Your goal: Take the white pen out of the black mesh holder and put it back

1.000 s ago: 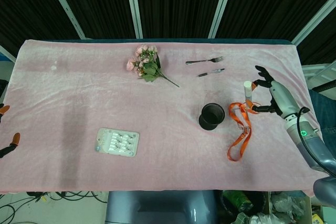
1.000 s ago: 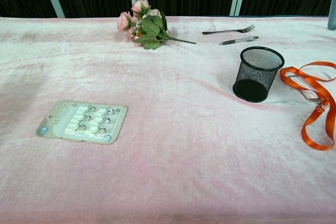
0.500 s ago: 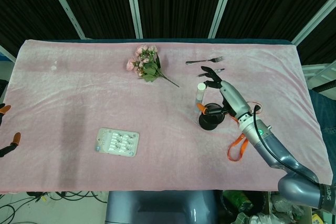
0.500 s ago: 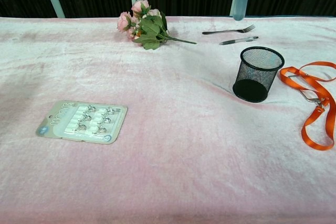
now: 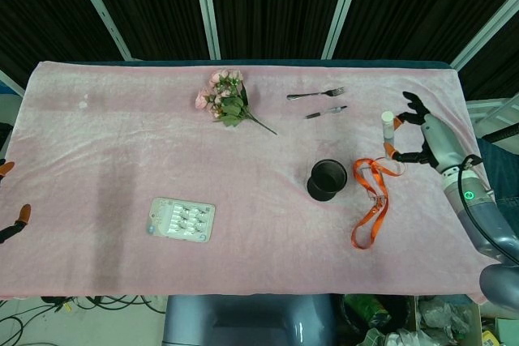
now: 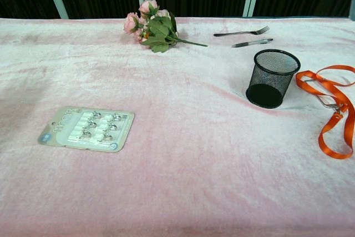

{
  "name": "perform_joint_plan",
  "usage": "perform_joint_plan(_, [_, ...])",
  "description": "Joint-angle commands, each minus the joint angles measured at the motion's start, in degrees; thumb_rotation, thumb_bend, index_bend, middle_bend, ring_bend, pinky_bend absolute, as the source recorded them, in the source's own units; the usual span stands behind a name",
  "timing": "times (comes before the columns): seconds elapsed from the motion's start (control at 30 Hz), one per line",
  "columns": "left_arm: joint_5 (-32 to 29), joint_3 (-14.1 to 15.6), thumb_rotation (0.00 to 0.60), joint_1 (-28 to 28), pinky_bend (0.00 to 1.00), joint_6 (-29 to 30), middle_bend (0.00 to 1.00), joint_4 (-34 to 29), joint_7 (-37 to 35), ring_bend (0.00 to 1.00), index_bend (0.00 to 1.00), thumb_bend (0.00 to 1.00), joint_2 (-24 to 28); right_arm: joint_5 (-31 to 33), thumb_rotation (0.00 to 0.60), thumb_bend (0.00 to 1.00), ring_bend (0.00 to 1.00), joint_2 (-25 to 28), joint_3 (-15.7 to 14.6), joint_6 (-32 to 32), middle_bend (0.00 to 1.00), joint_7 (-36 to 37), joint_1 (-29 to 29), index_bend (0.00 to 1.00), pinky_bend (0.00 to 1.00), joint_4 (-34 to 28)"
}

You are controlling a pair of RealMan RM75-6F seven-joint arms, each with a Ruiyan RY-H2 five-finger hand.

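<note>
The black mesh holder (image 5: 327, 180) stands upright on the pink cloth, and in the chest view the holder (image 6: 272, 79) looks empty. My right hand (image 5: 420, 137) hovers to the right of it, beyond the orange lanyard, near the table's right edge. It pinches the white pen (image 5: 388, 126) between thumb and finger, the pen roughly upright and well apart from the holder. Only the orange fingertips of my left hand (image 5: 11, 196) show at the far left edge, spread apart with nothing between them. Neither hand shows in the chest view.
An orange lanyard (image 5: 369, 200) lies between the holder and my right hand. A fork (image 5: 316, 94) and a dark pen (image 5: 326, 112) lie behind the holder. A pink flower bunch (image 5: 227, 101) sits at back centre, a blister card (image 5: 182, 219) at front left.
Half a second ago my right hand held the white pen just above and left of the holder; it has swung back right past the lanyard, still holding the pen.
</note>
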Motion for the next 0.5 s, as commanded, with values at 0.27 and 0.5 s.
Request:
perform_joint_plan(0.27, [-0.58, 0.0, 0.6, -0.34, 0.03, -0.76, 0.11, 0.45, 1.38, 0.0, 0.15, 0.35, -0.55, 0.21, 0.6, 0.31, 0.08, -3.22, 2.14, 1.38, 0.01, 0.06, 5.13, 0.65, 0.19, -10.49])
perform_joint_plan(0.5, [-0.67, -0.04, 0.6, -0.19, 0.03, -0.69, 0.11, 0.59, 0.78, 0.0, 0.15, 0.35, -0.29, -11.2, 0.6, 0.31, 0.08, -2.52, 12.13, -4.66, 0.01, 26.17, -0.69, 0.65, 0.19, -17.9])
